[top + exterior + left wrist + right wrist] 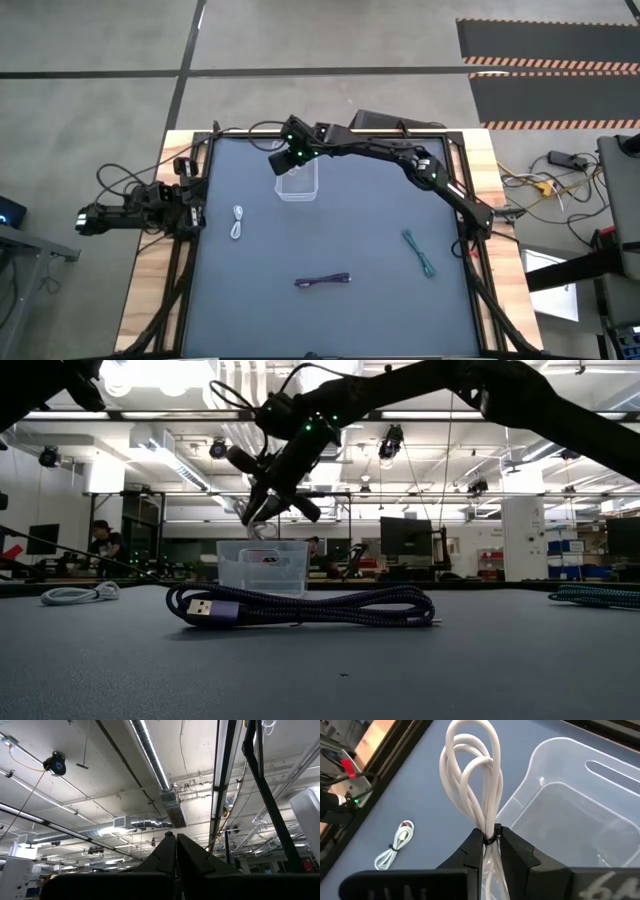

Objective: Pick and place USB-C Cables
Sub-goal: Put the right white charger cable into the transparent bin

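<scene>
My right gripper (pixel 490 834) hovers over the left rim of the clear bin (pixel 570 815), shut on a white USB-C cable bundle (pixel 470 770). In the high view it (pixel 285 160) is at the bin (pixel 298 186) near the table's far edge. A second white cable (pixel 238 222) lies flat left of centre, the teal-green one (pixel 420 252) on the right, and the dark purple one (pixel 322 281) near the front. My left gripper (pixel 176 845) is parked at the table's left edge, shut and pointing at the ceiling. My right gripper pinches the white bundle between its two fingers at the dark tie (pixel 491 840) that binds the strands, several strands together. The fingers come from above, slanting down. The bundle is lifted clear, with its loops (pixel 480 750) sticking out past the fingertips and its lower part (pixel 262 526) hanging just above the bin (pixel 262 565).
A black frame (pixel 200 170) borders the blue mat. My right arm (pixel 400 155) reaches across the far side. Open mat lies between the bin and the purple cable (pixel 300 605). People and desks show in the room beyond the table.
</scene>
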`<state>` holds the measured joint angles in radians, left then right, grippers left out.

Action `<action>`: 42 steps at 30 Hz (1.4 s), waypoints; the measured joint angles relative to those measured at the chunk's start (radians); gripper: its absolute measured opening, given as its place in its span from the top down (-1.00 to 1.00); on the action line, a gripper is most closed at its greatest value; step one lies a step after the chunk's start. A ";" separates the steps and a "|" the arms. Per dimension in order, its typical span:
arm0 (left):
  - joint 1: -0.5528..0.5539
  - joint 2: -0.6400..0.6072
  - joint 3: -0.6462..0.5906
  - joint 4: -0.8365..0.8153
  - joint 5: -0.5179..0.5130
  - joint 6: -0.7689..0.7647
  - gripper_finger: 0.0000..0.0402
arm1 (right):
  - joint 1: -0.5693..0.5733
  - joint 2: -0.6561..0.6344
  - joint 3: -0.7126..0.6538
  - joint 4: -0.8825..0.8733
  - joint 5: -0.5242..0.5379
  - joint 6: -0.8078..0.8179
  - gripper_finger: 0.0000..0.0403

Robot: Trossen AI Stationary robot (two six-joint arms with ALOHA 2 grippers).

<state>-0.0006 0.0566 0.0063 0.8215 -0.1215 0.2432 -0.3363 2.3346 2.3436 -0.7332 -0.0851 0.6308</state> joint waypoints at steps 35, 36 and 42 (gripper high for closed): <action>0.000 0.000 0.000 0.000 0.000 0.000 1.00 | -0.006 0.105 -0.001 -0.026 0.037 0.049 0.77; 0.000 0.000 0.000 0.000 0.000 0.000 1.00 | -0.007 0.105 -0.001 -0.025 0.037 0.049 0.74; 0.000 0.000 0.000 0.000 0.000 0.000 1.00 | -0.006 0.105 -0.001 -0.025 0.054 0.047 0.52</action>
<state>-0.0006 0.0566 0.0060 0.8215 -0.1211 0.2430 -0.3428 2.4397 2.3428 -0.7586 -0.0307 0.6773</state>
